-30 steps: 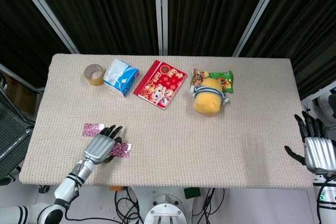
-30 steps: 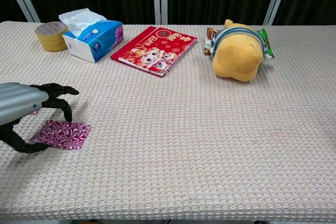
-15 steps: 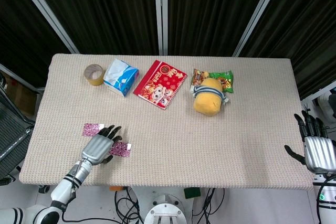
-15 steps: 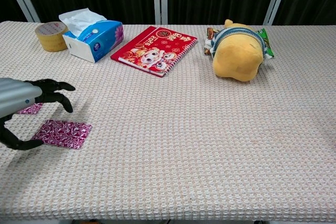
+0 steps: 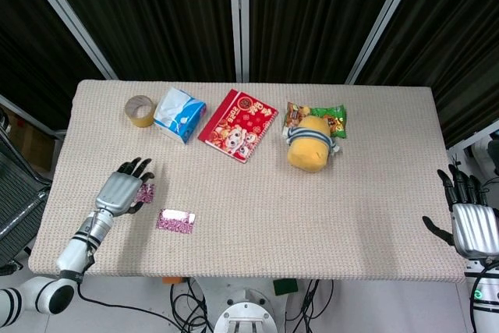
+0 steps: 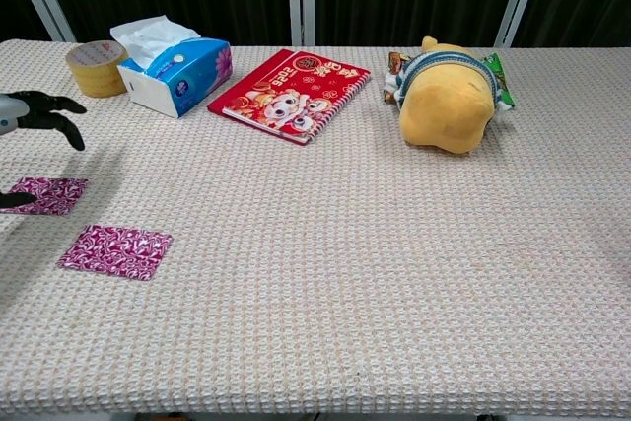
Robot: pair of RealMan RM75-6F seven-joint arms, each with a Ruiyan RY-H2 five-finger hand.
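I see the small magenta patterned foil sachet (image 5: 145,192) at the lower left of the head view, half covered by my left hand (image 5: 118,191), whose dark fingers (image 5: 137,166) are spread above it, gripping nothing. Its long axis runs roughly left to right in the chest view. A second magenta patterned sachet (image 5: 175,220) lies flat just right of it. My right hand (image 5: 470,222) hangs off the table's (image 5: 374,216) lower right edge, fingers apart. The blue tissue box (image 5: 179,115) at upper left holds white tissue.
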